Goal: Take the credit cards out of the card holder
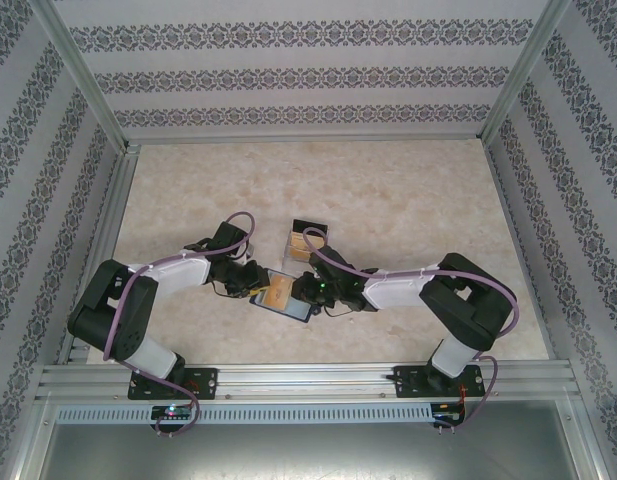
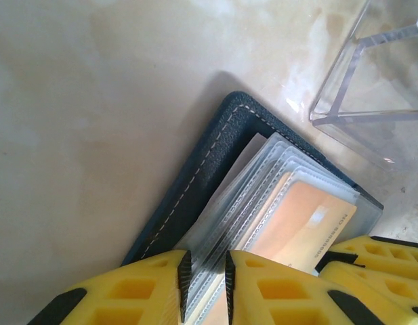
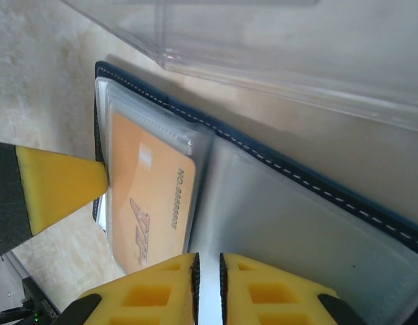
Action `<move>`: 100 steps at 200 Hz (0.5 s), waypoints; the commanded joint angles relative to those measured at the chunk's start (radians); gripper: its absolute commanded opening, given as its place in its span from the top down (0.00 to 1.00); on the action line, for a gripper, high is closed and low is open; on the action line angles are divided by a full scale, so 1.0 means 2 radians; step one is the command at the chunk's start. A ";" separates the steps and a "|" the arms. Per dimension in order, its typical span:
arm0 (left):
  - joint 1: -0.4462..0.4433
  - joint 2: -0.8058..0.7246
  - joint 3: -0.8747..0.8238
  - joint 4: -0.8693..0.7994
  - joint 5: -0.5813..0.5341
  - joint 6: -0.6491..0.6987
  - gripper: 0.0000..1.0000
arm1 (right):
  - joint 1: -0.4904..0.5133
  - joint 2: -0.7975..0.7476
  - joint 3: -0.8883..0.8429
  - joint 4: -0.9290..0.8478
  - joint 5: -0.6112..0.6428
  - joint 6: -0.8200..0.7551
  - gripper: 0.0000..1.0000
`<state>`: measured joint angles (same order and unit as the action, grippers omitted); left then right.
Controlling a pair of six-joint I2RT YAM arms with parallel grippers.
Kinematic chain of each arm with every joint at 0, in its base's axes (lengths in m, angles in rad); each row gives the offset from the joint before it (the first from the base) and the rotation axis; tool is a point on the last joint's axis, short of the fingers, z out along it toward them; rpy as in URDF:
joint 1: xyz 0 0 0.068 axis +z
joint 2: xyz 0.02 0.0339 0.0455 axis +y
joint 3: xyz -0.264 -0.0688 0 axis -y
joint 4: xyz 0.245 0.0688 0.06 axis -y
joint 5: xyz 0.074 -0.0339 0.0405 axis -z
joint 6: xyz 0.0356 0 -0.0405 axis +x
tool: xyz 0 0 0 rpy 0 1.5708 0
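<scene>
The card holder (image 1: 285, 297) lies open on the table between both arms. Its navy stitched cover (image 2: 215, 162) carries a stack of clear plastic sleeves (image 2: 256, 183). An orange credit card (image 2: 310, 223) sits inside the top sleeve, also seen from the right wrist (image 3: 151, 203). My left gripper (image 2: 205, 284) is part open at the edge of the sleeve stack. My right gripper (image 3: 209, 284) is part open over a clear grey-blue inner panel (image 3: 297, 237) at the holder's fold. The left gripper's yellow finger (image 3: 59, 189) touches the sleeve's far edge.
A clear acrylic stand (image 1: 306, 240) sits just behind the holder, close to both grippers (image 2: 371, 74) (image 3: 276, 40). Pale marble tabletop (image 1: 388, 200) stretches beyond it to patterned walls with metal frame rails.
</scene>
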<state>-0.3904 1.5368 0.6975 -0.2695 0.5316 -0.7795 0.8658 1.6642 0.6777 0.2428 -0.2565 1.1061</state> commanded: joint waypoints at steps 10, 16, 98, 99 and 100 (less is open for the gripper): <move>-0.001 -0.001 -0.018 -0.019 -0.006 -0.011 0.76 | -0.002 0.018 0.004 0.027 -0.018 0.009 0.81; -0.002 0.000 -0.019 -0.018 -0.006 -0.012 0.76 | -0.002 0.022 0.007 0.030 -0.020 0.009 0.82; -0.005 0.003 -0.016 -0.022 -0.009 -0.011 0.77 | -0.005 0.043 0.012 0.056 -0.035 0.015 0.84; -0.005 0.004 -0.016 -0.022 -0.008 -0.011 0.77 | -0.005 0.043 0.012 0.056 -0.034 0.015 0.84; -0.005 0.003 -0.016 -0.022 -0.009 -0.011 0.77 | -0.005 0.043 0.012 0.056 -0.034 0.015 0.84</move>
<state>-0.3927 1.5326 0.6891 -0.2653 0.5381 -0.7940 0.8654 1.7252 0.6910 0.3309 -0.2905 1.1183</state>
